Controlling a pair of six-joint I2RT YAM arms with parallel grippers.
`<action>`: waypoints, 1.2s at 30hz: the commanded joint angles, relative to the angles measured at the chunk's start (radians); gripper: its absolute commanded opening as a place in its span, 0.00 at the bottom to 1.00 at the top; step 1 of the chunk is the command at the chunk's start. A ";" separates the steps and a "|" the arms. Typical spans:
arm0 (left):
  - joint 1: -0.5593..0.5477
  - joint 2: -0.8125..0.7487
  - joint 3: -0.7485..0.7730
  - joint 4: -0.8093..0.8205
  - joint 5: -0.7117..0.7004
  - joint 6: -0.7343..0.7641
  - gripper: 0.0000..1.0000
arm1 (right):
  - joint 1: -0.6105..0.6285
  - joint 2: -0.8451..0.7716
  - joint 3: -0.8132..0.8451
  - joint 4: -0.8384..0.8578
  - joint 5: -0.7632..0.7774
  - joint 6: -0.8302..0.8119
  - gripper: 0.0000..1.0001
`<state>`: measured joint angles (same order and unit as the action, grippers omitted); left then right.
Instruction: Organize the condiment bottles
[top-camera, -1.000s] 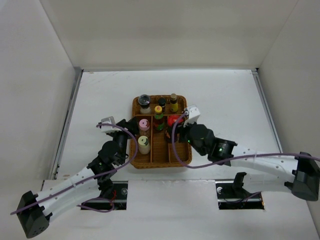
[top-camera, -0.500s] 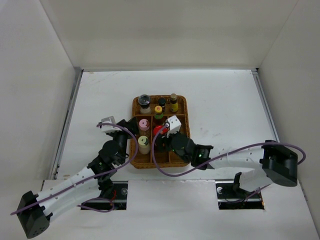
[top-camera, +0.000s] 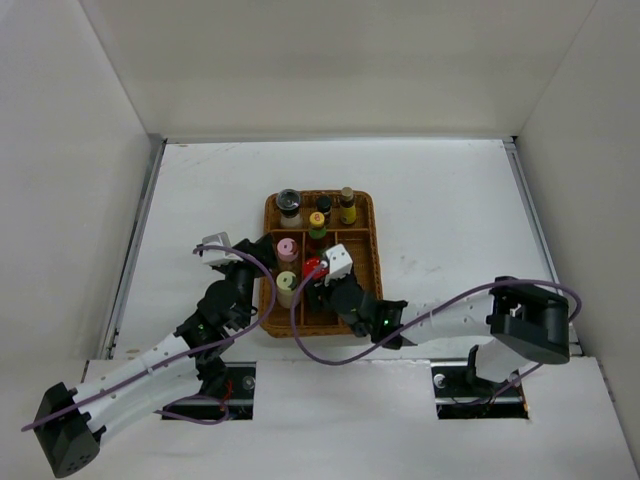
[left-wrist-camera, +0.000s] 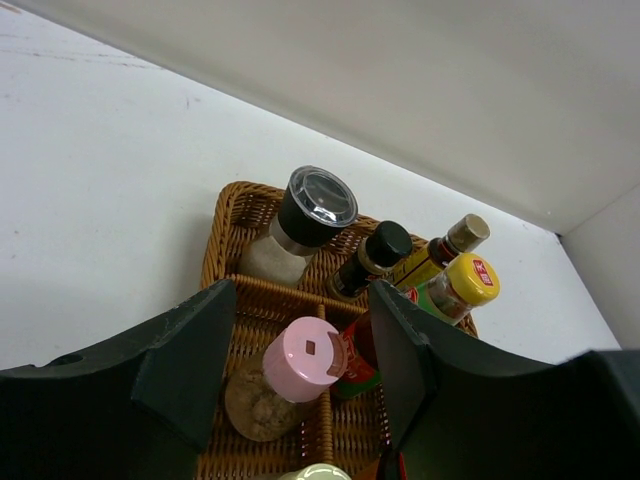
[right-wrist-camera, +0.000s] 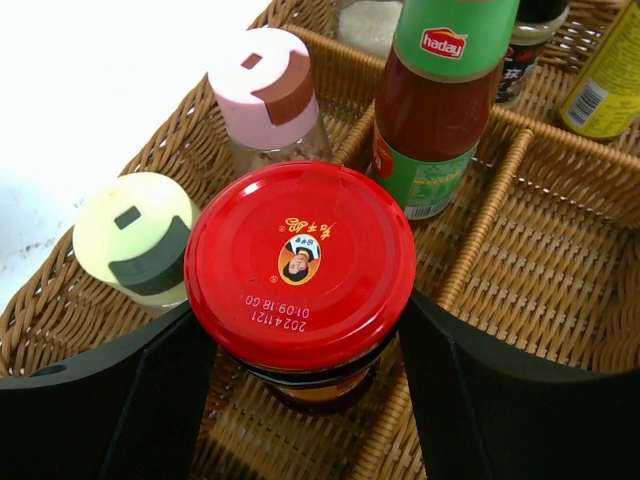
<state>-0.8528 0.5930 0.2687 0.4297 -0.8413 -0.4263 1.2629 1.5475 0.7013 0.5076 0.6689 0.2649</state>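
My right gripper (right-wrist-camera: 300, 335) is shut on the red-lidded dark jar (right-wrist-camera: 300, 262), in the middle column of the brown wicker tray (right-wrist-camera: 560, 260); in the top view the jar (top-camera: 313, 267) sits beside the pale-yellow-capped bottle (top-camera: 286, 283). My left gripper (left-wrist-camera: 300, 345) is open at the tray's left edge, above the pink-capped bottle (left-wrist-camera: 305, 358), which shows between its fingers. The pink-capped bottle (right-wrist-camera: 262, 75), pale-yellow-capped bottle (right-wrist-camera: 135, 235) and green-red bottle (right-wrist-camera: 435, 110) stand around the jar. The grey-lidded jar (left-wrist-camera: 315, 205) and two slim dark bottles (left-wrist-camera: 380, 250) stand at the tray's far end.
The wicker tray (top-camera: 375, 225) sits mid-table, split by woven dividers. White walls enclose the table on three sides. The right arm's purple cable (top-camera: 450, 300) loops over the table near the tray's near right corner.
My right gripper has carried the red-lidded jar leftward from the tray's right column to the middle column, nearer the pale-yellow-capped bottle. The left arm has not moved.
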 joint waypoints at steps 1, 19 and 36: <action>0.002 -0.004 0.044 0.012 -0.010 0.011 0.54 | 0.023 -0.003 0.001 0.172 0.055 0.011 0.62; 0.021 -0.019 0.066 -0.026 -0.010 -0.015 0.57 | 0.033 -0.240 -0.014 0.170 0.070 -0.116 1.00; 0.027 0.030 0.164 -0.111 -0.005 -0.038 0.55 | -0.386 -0.682 -0.140 -0.083 0.293 0.000 1.00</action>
<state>-0.8295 0.6136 0.3943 0.3244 -0.8448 -0.4465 0.9455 0.8886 0.5648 0.5648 0.9310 0.1925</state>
